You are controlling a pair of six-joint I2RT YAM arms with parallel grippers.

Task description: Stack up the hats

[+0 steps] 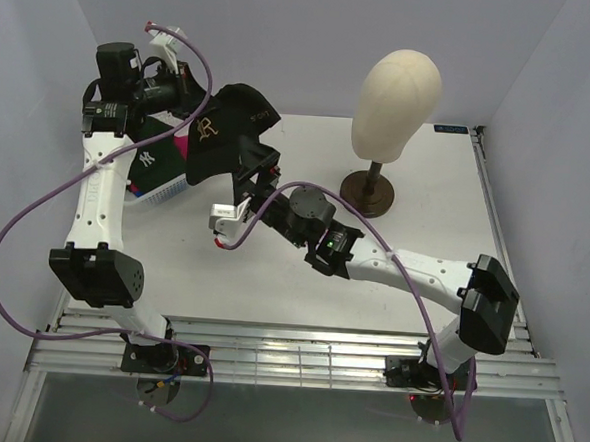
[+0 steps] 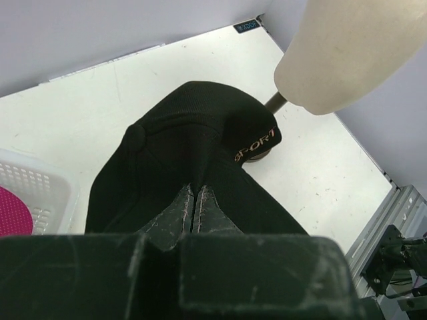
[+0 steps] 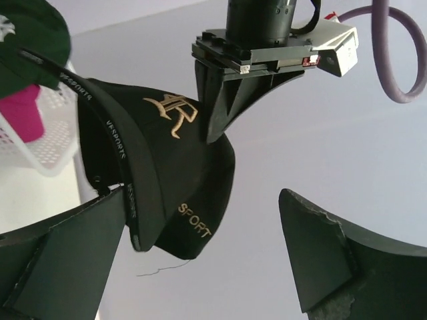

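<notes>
Hanging left of the mannequin head [image 1: 398, 92]: black cap [image 3: 167, 153], pinched tight in the left claw [image 2: 193, 195]. Right claw [image 3: 203, 193] spread wide beside it, gripping nothing. Basket [image 1: 167, 188] farther left of the head holds green cap [image 1: 144, 157] and pink cap [image 3: 23, 110].

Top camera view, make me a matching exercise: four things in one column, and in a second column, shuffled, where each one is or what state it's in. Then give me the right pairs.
Column one
1. black cap
2. green cap
3. mannequin head
4. right end effector

Column two
A. open, holding nothing
B. in the white basket
C. on a dark round stand
D. pinched by the shut left end effector, hanging in the air

Pairs: 1-D, 2-B, 3-C, 4-A
</notes>
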